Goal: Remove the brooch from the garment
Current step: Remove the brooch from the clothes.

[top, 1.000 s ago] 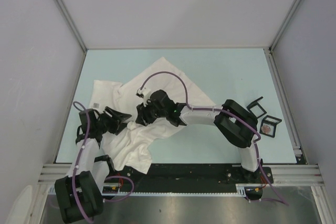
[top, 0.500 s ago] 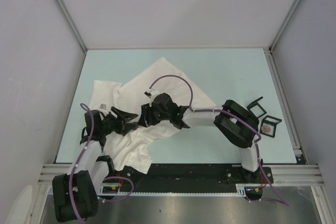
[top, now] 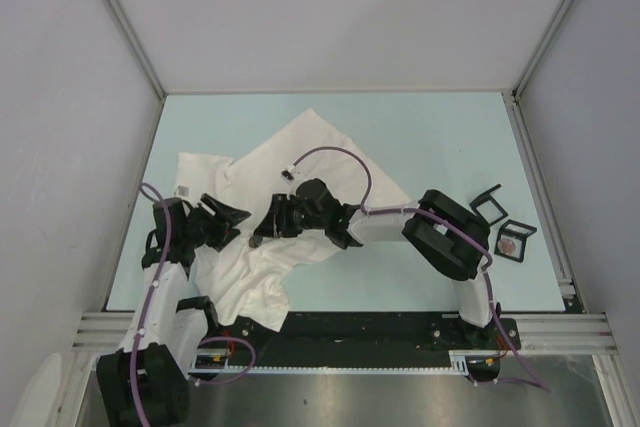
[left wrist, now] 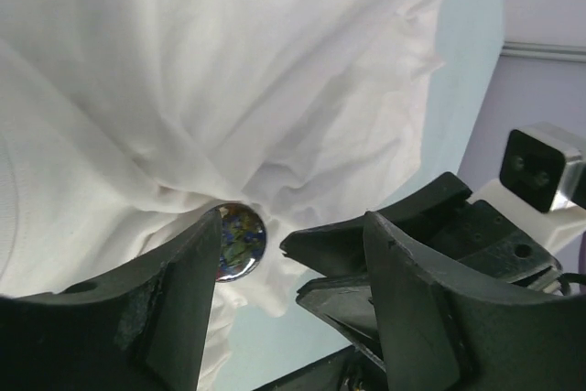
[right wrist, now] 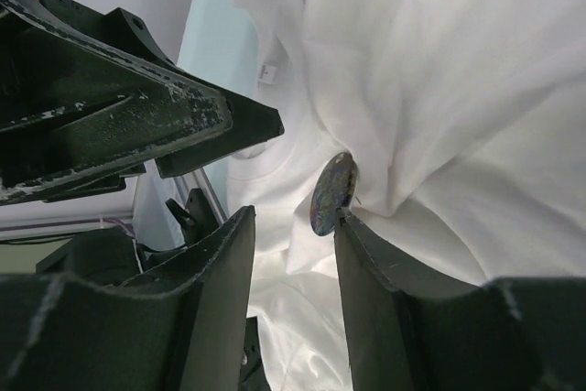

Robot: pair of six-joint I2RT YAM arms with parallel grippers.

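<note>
Brooch (left wrist: 240, 241) on the bunched garment (left wrist: 229, 70)
Left claw (left wrist: 291, 226) and right claw (right wrist: 294, 215) both spread, tips just beside the brooch.

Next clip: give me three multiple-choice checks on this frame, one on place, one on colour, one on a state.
1. The brooch sits: A) on the shirt; B) on bare table; C) in a box.
2. The shirt is: A) black; B) white; C) red.
3. The left end effector is: A) shut on the brooch; B) shut on cloth; C) open.
Answers: 1 A, it shows among the shirt's folds in both wrist views. 2 B, the cloth is plain white in every view. 3 C, its jaws stand wide apart, gripping nothing.
</note>
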